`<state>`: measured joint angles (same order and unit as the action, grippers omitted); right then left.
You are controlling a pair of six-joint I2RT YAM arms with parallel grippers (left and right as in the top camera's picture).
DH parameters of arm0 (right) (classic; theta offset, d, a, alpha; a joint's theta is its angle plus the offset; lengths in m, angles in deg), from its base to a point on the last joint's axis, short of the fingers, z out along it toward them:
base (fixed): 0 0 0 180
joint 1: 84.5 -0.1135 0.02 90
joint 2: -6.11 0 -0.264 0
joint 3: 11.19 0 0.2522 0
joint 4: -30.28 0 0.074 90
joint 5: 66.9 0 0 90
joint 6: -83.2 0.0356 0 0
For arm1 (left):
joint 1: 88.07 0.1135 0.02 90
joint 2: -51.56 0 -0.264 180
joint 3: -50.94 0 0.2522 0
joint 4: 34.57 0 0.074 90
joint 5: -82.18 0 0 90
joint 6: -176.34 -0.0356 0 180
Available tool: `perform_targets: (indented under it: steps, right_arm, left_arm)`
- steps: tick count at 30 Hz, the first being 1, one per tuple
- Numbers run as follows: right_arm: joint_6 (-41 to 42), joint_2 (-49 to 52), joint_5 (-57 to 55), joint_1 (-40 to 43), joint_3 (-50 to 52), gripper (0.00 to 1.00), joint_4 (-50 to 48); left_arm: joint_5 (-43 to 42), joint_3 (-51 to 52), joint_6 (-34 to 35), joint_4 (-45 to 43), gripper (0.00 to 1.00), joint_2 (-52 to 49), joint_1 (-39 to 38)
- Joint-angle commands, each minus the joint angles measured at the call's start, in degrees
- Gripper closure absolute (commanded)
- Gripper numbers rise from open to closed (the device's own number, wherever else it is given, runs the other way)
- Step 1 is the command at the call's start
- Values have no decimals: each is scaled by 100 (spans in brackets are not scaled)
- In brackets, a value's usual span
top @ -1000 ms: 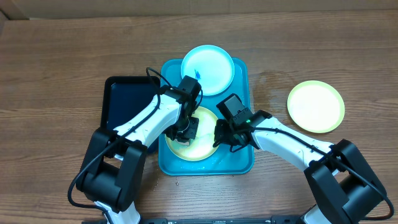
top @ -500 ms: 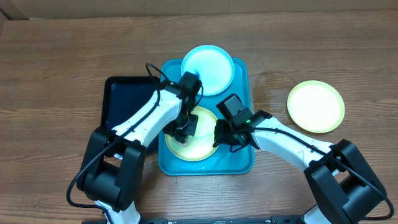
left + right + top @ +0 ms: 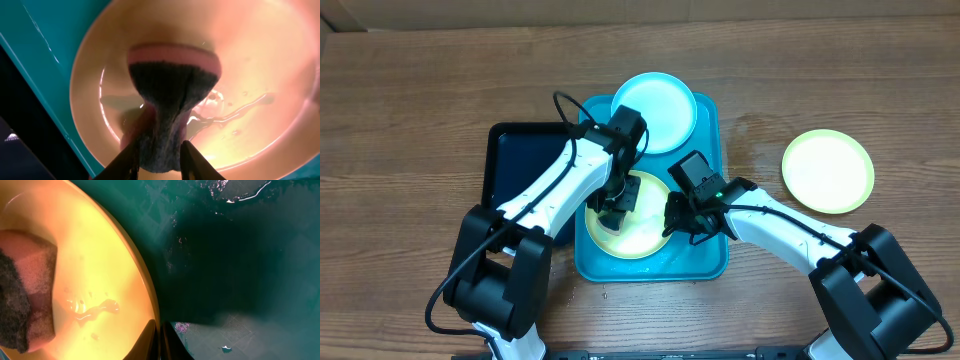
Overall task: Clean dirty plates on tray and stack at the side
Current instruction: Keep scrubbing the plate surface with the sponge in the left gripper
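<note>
Left tool (image 3: 159, 161) squeezes sponge (image 3: 172, 75) on plate (image 3: 260, 65), right tool (image 3: 160, 341) pinches its rim

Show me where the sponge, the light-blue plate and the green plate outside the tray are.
sponge (image 3: 172, 95): left wrist view, on its dark scouring face.
light-blue plate (image 3: 654, 98): overhead view, on its pale centre.
green plate on the table (image 3: 827, 171): overhead view, on its pale centre.

My left gripper (image 3: 611, 211) has dragged the pink-and-grey scouring sponge (image 3: 171, 92) slightly toward 12 o'clock (barely) across the lime-green rimmed round plastic plate (image 3: 648, 234), its wrist swinging toward 12.
</note>
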<state>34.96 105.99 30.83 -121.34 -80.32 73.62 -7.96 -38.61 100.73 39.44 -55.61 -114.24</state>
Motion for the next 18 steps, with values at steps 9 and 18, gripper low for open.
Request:
perform_targets:
  steps: [9,18]
  right_arm:
    - [-17,35,26,-24,-7,96,-20]
    - [-17,35,26,-24,-7,96,-37]
  left_arm:
    - [13,861,-68,-654,75,-109,-11]
    - [44,1178,109,-1283,96,-111,-11]
